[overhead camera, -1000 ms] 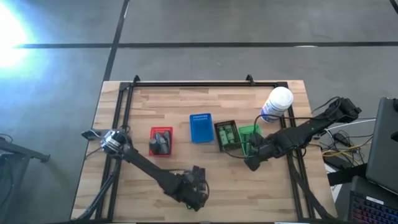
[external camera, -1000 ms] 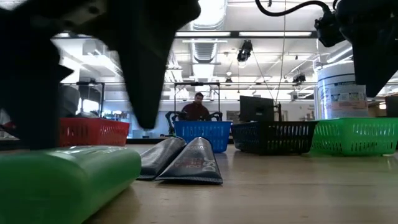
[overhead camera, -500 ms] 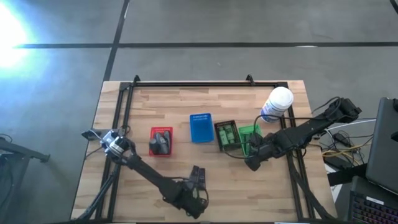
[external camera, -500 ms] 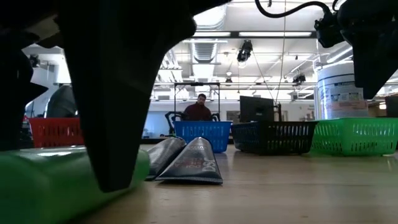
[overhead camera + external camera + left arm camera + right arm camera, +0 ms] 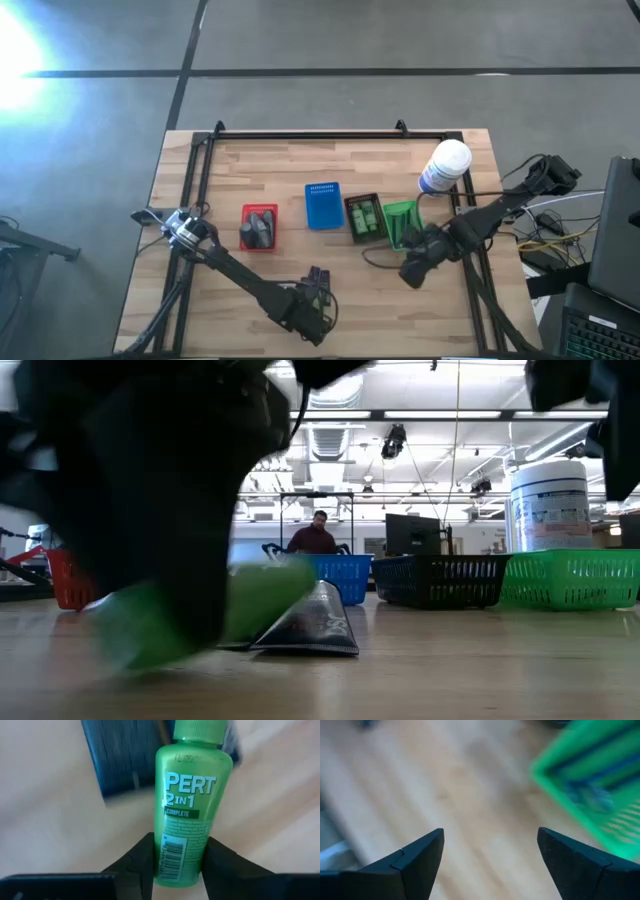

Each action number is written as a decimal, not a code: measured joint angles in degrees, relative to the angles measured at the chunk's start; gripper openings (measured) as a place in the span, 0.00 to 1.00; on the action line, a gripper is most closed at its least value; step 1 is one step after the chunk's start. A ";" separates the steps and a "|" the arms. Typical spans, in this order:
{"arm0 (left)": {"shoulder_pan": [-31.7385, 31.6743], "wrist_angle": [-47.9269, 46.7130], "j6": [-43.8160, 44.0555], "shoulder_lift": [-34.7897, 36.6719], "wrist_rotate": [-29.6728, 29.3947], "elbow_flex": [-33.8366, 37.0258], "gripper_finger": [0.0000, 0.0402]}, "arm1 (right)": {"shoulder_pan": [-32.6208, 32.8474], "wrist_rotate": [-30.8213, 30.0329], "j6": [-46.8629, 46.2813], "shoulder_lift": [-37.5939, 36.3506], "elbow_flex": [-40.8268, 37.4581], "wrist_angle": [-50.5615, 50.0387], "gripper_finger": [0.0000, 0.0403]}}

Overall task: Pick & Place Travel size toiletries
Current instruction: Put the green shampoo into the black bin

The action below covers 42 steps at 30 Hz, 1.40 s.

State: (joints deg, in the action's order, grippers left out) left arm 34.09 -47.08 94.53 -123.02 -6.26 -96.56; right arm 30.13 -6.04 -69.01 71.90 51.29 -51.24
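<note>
Bottle [image 5: 192,805], green, clamped in left gripper [image 5: 176,862] near table's front edge, beside black tubes [image 5: 305,622]. Right gripper [image 5: 490,852] hangs w/ fingers wide apart just off green basket [image 5: 402,222].

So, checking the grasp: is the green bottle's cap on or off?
On. The green bottle shows its green cap in place, gripped at its base by the left pincer.

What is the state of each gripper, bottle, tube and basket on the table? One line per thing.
left gripper: shut on the green bottle.
green bottle: cap on, gripped at its base, tilted off the table.
right gripper: open, empty.
dark tubes: lying flat on the table.
green basket: upright.
white canister: upright.
</note>
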 joint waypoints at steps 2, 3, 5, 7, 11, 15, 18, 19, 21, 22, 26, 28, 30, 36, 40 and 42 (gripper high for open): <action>0.44 -0.11 -6.72 2.24 -5.60 0.22 0.31 | 1.64 1.06 1.27 -1.01 -0.08 4.47 0.77; 1.10 0.84 -11.39 4.06 -8.70 0.21 0.31 | 2.07 1.48 1.75 -1.57 -0.19 7.47 0.77; 2.13 3.43 -22.42 7.67 -14.78 -0.06 0.32 | 2.28 1.96 1.95 -2.52 -0.75 14.28 0.76; 2.73 4.99 -34.04 10.24 -19.47 -0.08 0.34 | 1.49 2.06 1.73 -3.26 -1.72 20.67 0.75; 1.48 3.37 -53.37 11.78 -24.01 0.32 0.35 | -2.43 1.99 -0.92 -2.84 -2.80 31.44 0.77; -2.25 2.99 -61.62 13.08 -22.32 0.33 0.36 | -5.21 0.70 -1.79 -0.38 -2.07 39.44 0.81; -5.20 3.28 -65.56 13.35 -19.88 0.31 0.36 | -5.84 -0.67 -1.45 1.93 0.49 39.44 0.83; -5.81 3.56 -67.13 13.45 -19.65 0.31 0.36 | -5.92 -0.81 -1.27 2.57 1.05 39.30 0.84; -6.67 3.58 -72.20 13.68 -19.68 0.33 0.36 | -6.26 -0.75 -1.24 4.03 2.37 39.47 0.86; -6.78 3.65 -75.37 13.89 -19.73 0.33 0.36 | -6.56 -0.18 -1.42 4.59 2.86 39.35 0.87; -6.65 3.25 -84.50 14.10 -21.17 0.31 0.36 | -7.96 2.86 -2.85 6.28 5.02 35.95 0.88; -6.71 3.16 -86.65 14.10 -21.80 0.27 0.36 | -8.39 3.10 -2.86 7.13 5.52 34.47 0.87; -7.03 3.44 -87.23 14.12 -22.08 0.24 0.36 | -8.63 3.34 -3.00 7.86 6.49 34.69 0.86; -7.68 3.68 -85.56 14.12 -21.79 -0.10 0.36 | -8.65 3.70 -2.88 11.30 10.08 34.58 0.82; -7.68 4.84 -85.62 14.14 -21.85 -0.28 0.36 | -8.67 5.99 -2.73 14.54 12.75 34.71 0.83; -7.63 5.02 -85.60 14.14 -21.83 -0.38 0.36 | -8.65 6.03 -2.58 16.23 13.98 33.91 0.84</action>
State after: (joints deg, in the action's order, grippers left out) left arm 26.46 -42.06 8.93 -108.88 -28.10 -96.94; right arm 21.47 -0.01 -71.59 88.14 65.27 -17.33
